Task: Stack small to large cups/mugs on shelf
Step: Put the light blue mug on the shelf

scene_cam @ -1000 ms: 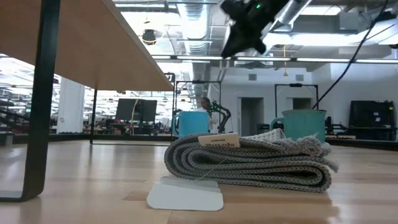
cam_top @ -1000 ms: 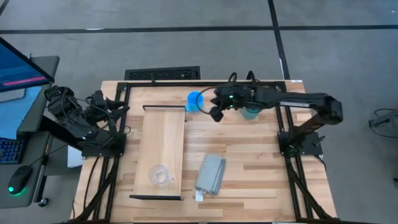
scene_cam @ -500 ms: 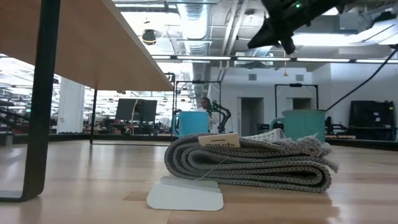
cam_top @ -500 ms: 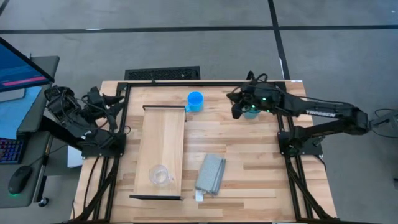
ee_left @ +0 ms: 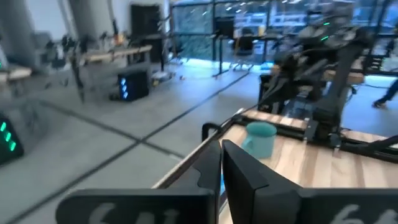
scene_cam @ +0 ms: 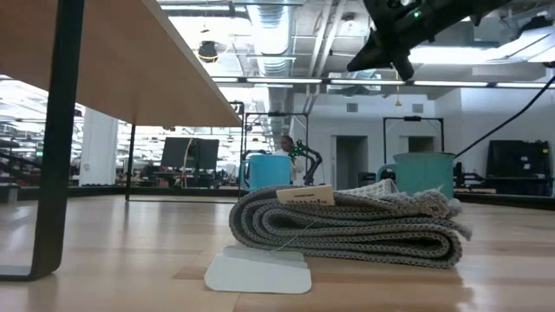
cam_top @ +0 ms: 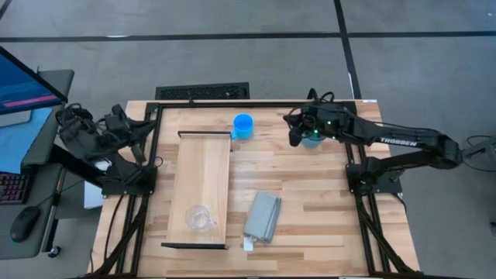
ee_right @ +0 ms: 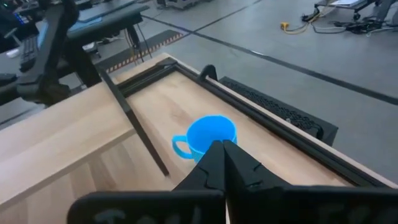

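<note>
From above, my right claw (cam_top: 294,138) hangs over the far side of the counter (cam_top: 325,201), between the bright blue mug (cam_top: 243,125) and the teal mug (cam_top: 313,141), which my arm partly covers; the clear cup (cam_top: 198,218) already stands on the near end of the shelf (cam_top: 203,167), and the grey cloth (cam_top: 263,216) lies just beside the shelf. My left claw (cam_top: 116,124) is rising over the counter's left edge. The risk I see: the claw is high and between two mugs, so coming down blind I could clip the teal mug's rim and tip it, or shove the blue mug toward the frame. From counter level, the right claw (scene_cam: 388,48) is well above both mugs, the blue (scene_cam: 265,172) and the teal (scene_cam: 423,173) standing upright behind the cloth (scene_cam: 347,227), touching nothing. Through my left wrist, the left claw's fingers (ee_left: 239,180) are pressed together, empty, with the teal mug (ee_left: 259,139) far across the counter. Through my right wrist, the fingers (ee_right: 214,165) are clenched to a point with nothing between them, aimed at the blue mug (ee_right: 206,137); I must spread them before I descend, or I will only knock it.
</note>
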